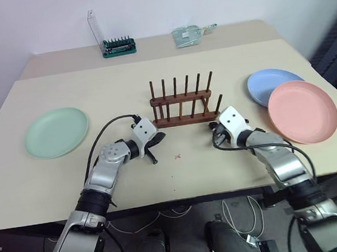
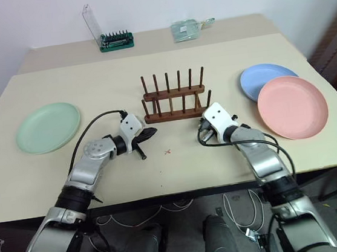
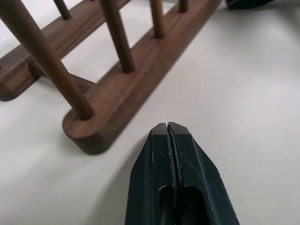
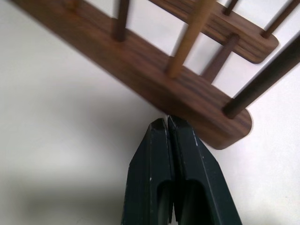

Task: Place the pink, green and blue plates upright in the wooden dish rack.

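Table spans the frame; pink plate at right edge overlaps the blue plate behind it, green plate flat at left, all empty-handed from the rack. Wooden rack sits centre, pegs bare; left gripper and right gripper both pinched closed on nothing, tips just beside the rack's front rail, one at each end.

Dark wooden dish rack empty at centre of the worktop, two rows of upright pegs, pale green plate flat far left, blue plate flat at right, pink plate overlapping its near edge
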